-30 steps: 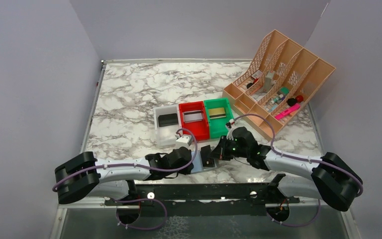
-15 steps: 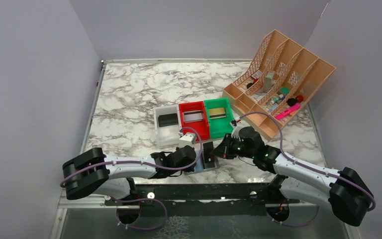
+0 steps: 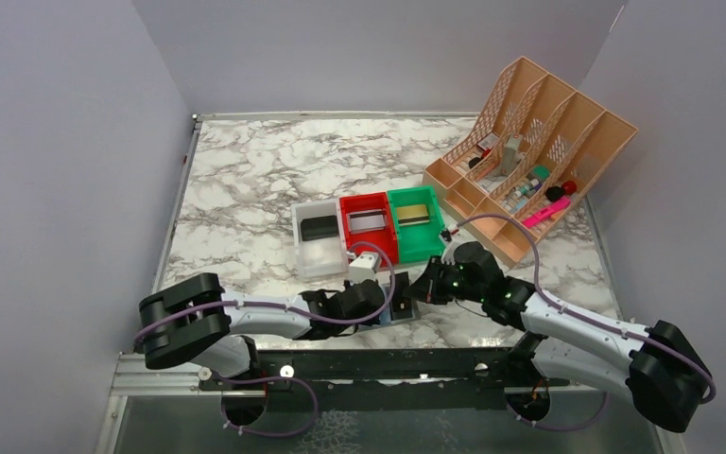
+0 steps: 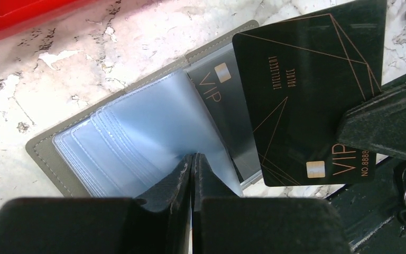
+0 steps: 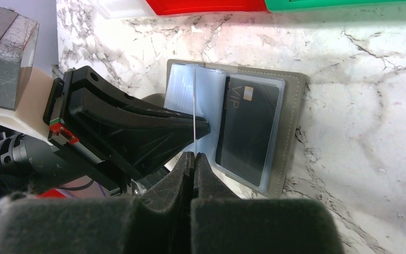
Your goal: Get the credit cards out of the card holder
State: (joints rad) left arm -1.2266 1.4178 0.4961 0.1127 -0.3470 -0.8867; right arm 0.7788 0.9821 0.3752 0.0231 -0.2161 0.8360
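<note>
- Low in the middle of the left wrist view, the left pincer [image 4: 192, 161] is closed tight, its tips nipped onto a clear plastic leaf of the card holder [image 4: 137, 121].
- That card holder lies open and flat on the marble desk [image 5: 375, 106], grey rim outward. It fills the centre of the left wrist view, directly ahead of the tips.
- Right of the leaves, a black card [image 4: 301, 90] stands clear of the holder and tilted, covering the upper right of the frame.
- At the bottom centre of the right wrist view, the right pincer [image 5: 194, 157] is shut on the black card. The card shows there only as a thin edge rising from the tips.
- A second black card [image 5: 248, 127], marked VIP, sits inside the holder's right-hand sleeve, just right of the held card.
- From overhead, both pincers meet low in the middle, just below the red bin [image 3: 369, 227].
</note>
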